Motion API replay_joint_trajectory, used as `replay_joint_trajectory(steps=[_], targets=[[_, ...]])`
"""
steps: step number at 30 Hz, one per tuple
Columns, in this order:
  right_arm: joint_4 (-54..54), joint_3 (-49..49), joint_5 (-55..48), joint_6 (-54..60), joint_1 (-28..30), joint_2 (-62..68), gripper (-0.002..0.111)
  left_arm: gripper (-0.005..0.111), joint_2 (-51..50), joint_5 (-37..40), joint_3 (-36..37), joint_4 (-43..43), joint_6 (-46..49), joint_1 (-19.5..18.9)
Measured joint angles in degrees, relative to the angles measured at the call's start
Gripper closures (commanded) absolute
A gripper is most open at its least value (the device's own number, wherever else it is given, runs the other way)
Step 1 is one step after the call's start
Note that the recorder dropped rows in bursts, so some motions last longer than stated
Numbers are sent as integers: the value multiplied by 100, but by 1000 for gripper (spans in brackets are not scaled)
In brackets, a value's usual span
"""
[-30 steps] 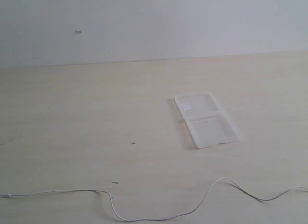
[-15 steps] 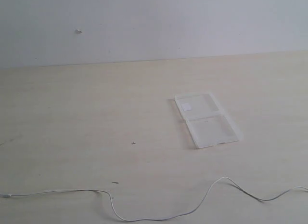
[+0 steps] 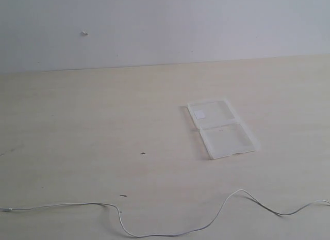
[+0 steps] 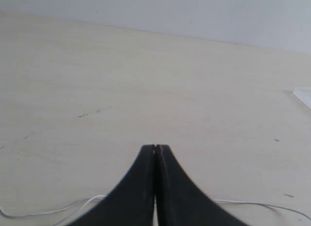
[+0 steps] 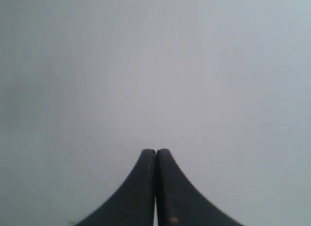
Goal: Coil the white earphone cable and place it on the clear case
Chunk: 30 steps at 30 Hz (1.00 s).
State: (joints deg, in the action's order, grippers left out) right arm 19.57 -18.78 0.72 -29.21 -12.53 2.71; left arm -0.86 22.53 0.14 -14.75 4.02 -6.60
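Thin white cable lay in loose waves near the front edge of the pale wood-grain counter, well apart from the flat, opened clear plastic case; left fingers and right fingers were pressed together, empty.

The bench is pale wood-grain board with a smooth matt finish, the case is cloudy clear plastic with a slight sheen, the cable has a smooth white plastic skin, and the left hand and right hand look like matt black plastic.
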Motion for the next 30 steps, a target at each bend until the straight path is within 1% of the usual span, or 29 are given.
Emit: replay_joint_trajectory(steps=[4, 7, 10, 12, 14, 16, 17, 19, 21, 22, 23, 26, 30], targets=[[139, -979, -1425, 736, 0, 494, 108, 107, 0, 0, 0, 0, 0, 0], [156, -1599, -2271, 1137, 0, 874, 108, 107, 0, 0, 0, 0, 0, 0], [132, -2053, -2915, 1277, 0, 1329, 108, 107, 0, 0, 0, 0, 0, 0], [-68, -2302, -3182, 1407, 0, 1598, 108, 107, 0, 0, 0, 0, 0, 0], [-674, -2526, -3350, 1889, 0, 1954, 108, 107, 0, 0, 0, 0, 0, 0], [-1748, -2673, -3406, 2921, 0, 2347, 103, 107, 0, 0, 0, -10, 0, 0], [-2443, -2698, -3430, 3434, 0, 2512, 98, 107, 0, 0, 0, -11, 0, 0], [-3954, -2718, -3642, 5004, 0, 2943, 87, 107, 0, 0, 0, -11, 0, 0], [-5159, -2718, -3978, 6422, 0, 3398, 76, 107, 0, 0, 0, -11, 0, 0], [-5709, -2718, -4170, 6931, 0, 3628, 72, 107, 0, 0, 0, -11, 0, 0], [-6084, -2718, -4359, 7246, 0, 3815, 70, 107, 0, 0, 0, -11, 0, 0], [-7009, -2718, -4876, 8031, 0, 4532, 70, 107, 0, 0, 0, -11, 0, 0], [-7563, -2718, -5186, 8679, -370, 5503, 70, 107, 0, 0, 0, -11, 0, 0]])
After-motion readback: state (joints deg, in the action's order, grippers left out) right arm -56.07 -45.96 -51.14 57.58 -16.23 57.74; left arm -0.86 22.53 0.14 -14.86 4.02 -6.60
